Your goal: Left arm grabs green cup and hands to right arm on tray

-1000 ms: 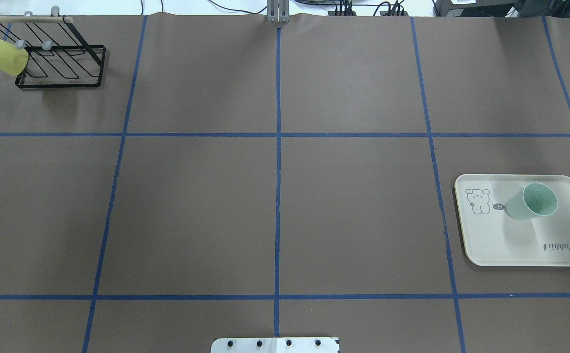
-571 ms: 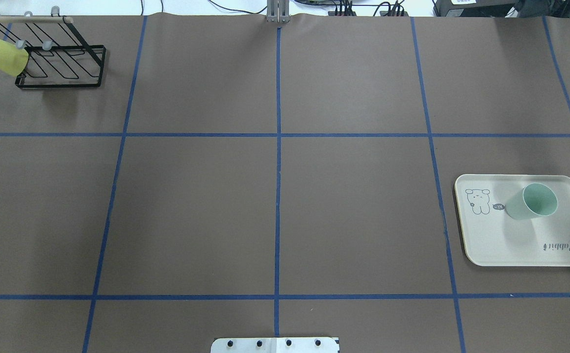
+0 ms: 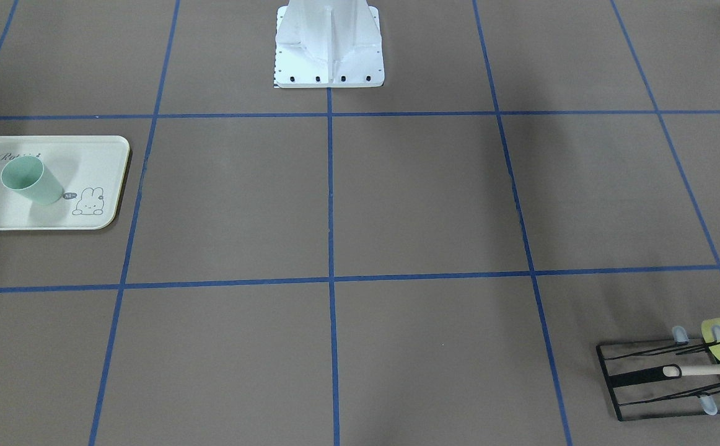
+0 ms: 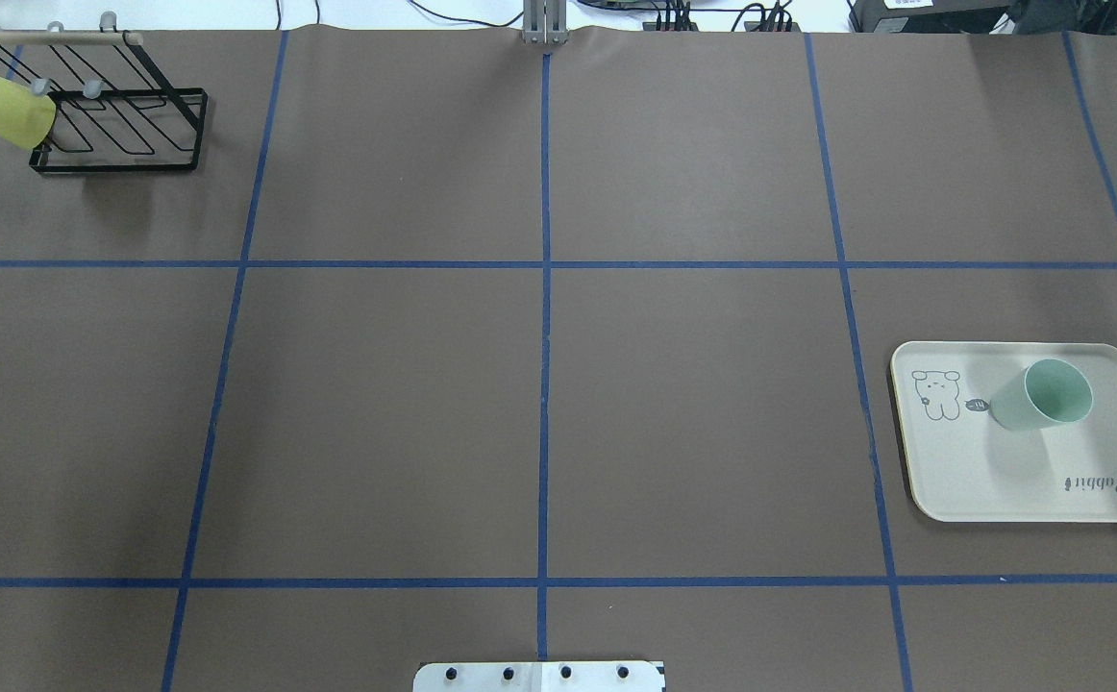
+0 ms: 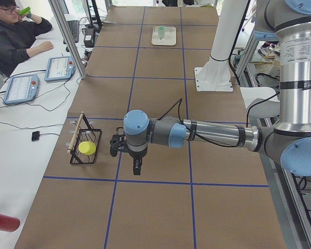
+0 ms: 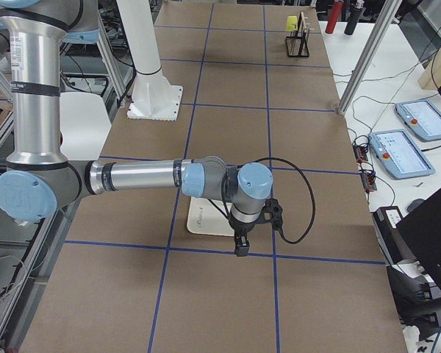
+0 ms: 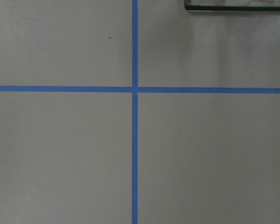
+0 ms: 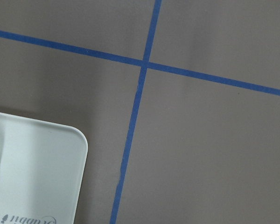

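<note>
You had the green cup standing on the tray (delivery looked done). I couldn't tell whether the left gripper or right gripper was spread. Next, I judged, just park both.

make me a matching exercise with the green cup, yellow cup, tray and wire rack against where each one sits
Things
1. green cup
2. yellow cup
3. tray
4. wire rack

Places
A. flat on the table, on the robot's right side
B. tilted, hung on the wire rack
C. upright on the tray, mouth up
D. at the far corner of the table, on the robot's left side

Pairs: 1-C, 2-B, 3-A, 4-D
</note>
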{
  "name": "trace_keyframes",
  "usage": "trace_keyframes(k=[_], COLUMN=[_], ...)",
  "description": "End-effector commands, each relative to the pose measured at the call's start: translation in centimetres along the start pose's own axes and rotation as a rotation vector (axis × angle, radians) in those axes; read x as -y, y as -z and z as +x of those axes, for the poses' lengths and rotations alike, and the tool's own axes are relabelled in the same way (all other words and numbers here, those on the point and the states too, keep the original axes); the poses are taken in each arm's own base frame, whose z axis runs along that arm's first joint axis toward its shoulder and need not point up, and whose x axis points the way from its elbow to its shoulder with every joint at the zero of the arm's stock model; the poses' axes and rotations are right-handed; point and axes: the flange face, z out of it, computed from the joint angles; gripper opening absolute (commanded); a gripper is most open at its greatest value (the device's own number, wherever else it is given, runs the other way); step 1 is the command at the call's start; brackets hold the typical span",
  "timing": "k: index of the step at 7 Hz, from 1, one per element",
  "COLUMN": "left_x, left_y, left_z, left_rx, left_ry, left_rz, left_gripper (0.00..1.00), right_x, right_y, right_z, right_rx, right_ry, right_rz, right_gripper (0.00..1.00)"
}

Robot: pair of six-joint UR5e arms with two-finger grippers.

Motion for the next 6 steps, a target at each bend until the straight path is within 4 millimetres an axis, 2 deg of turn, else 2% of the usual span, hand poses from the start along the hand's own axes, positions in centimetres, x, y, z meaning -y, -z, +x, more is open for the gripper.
trace_keyframes(k=[1, 2, 3, 5, 6], left_x=[-1.3, -3.3, -3.4, -4.5, -4.2], left_y=[-0.3, -0.7, -0.4, -1.2, -1.0], left_z=[-1.0, -1.7, -1.4, -2.7, -2.5], left_rx=[0.007, 0.008, 0.010, 0.035, 0.038], left_ry=[0.023, 0.035, 0.029, -0.053, -0.065], left_rz=[-0.012, -0.026, -0.019, -0.041, -0.037], left_gripper=[1.00, 1.00, 1.00, 1.00, 1.00], right_x=[-0.8, -0.7, -0.6, -0.4, -0.6], right_y=[-1.1, -1.1, -1.0, -0.9, -1.2], right_z=[0.3, 0.3, 0.0, -0.2, -0.1], right_rx=[0.056, 0.058, 0.080, 0.103, 0.105], right_ry=[-0.034, -0.036, -0.035, -0.047, -0.051], right_rz=[-0.008, -0.008, -0.002, 0.005, -0.001], right_gripper=[0.99, 0.99, 0.99, 0.99, 0.99])
